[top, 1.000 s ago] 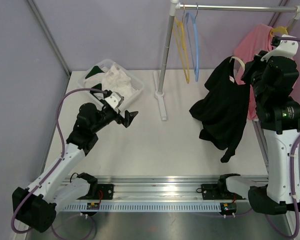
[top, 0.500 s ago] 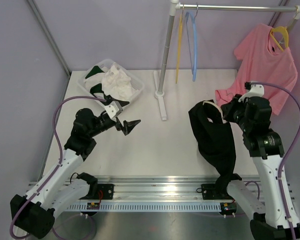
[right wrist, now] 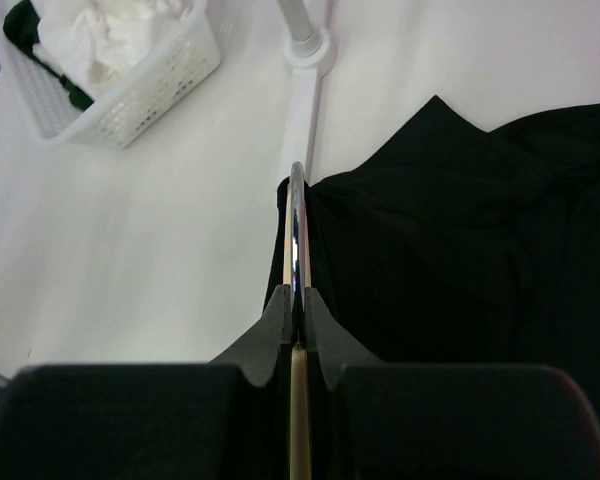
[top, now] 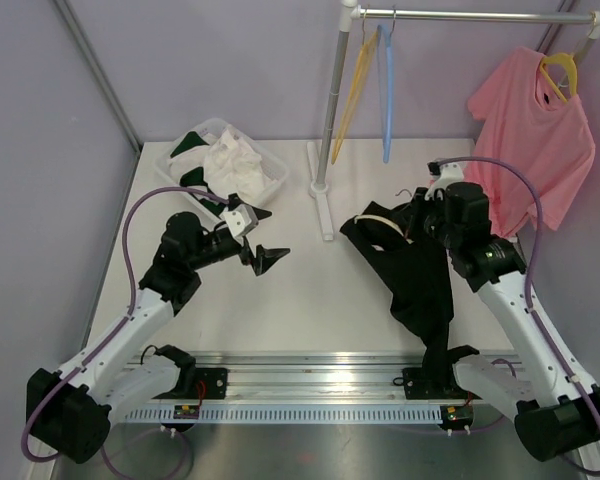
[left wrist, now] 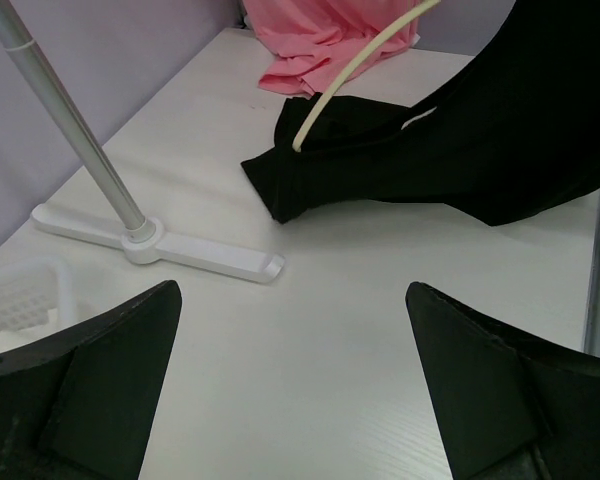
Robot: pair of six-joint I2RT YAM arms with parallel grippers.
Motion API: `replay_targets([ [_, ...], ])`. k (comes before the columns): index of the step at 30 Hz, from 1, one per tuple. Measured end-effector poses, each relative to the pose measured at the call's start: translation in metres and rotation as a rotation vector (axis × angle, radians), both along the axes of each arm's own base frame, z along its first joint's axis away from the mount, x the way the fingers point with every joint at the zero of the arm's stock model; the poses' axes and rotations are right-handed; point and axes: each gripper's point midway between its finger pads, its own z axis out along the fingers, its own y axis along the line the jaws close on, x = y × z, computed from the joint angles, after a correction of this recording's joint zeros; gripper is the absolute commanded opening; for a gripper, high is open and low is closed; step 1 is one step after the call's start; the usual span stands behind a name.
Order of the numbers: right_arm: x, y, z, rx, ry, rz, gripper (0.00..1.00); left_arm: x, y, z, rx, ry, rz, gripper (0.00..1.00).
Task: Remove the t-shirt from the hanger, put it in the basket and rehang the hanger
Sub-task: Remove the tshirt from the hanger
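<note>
Black t-shirt [top: 425, 275] sits on its hanger [top: 373, 219], so nothing is removed yet; my right pincer [right wrist: 295, 325] is clamped on the hanger hook, my left pincer [top: 268, 258] hovers wide apart.

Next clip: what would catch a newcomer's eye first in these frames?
The black t-shirt, draped on a cream hanger, is held up over the table right of centre, with the right gripper shut on the hanger. A pink t-shirt hangs from the rail at the back right. The left gripper hovers wide open left of centre.
</note>
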Motion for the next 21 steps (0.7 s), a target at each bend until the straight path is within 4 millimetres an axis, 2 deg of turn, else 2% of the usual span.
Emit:
replay_targets([
  [4,-0.005,0.034,-0.007,-0.017,0.008,0.104,0.0,-0.002,-0.003,-0.002,0.007,-0.002,-0.012,0.99],
  [10,-0.019,0.074,0.011,-0.016,-0.071,0.214,0.0,-0.007,-0.007,-0.004,0.013,-0.011,-0.042,0.99],
  [16,-0.031,0.102,0.028,-0.036,-0.138,0.275,0.0,-0.015,-0.01,-0.006,0.02,-0.026,-0.072,0.99],
  [21,-0.037,0.116,0.037,-0.043,-0.189,0.306,0.0,-0.013,-0.008,-0.002,0.016,-0.037,-0.048,0.99],
])
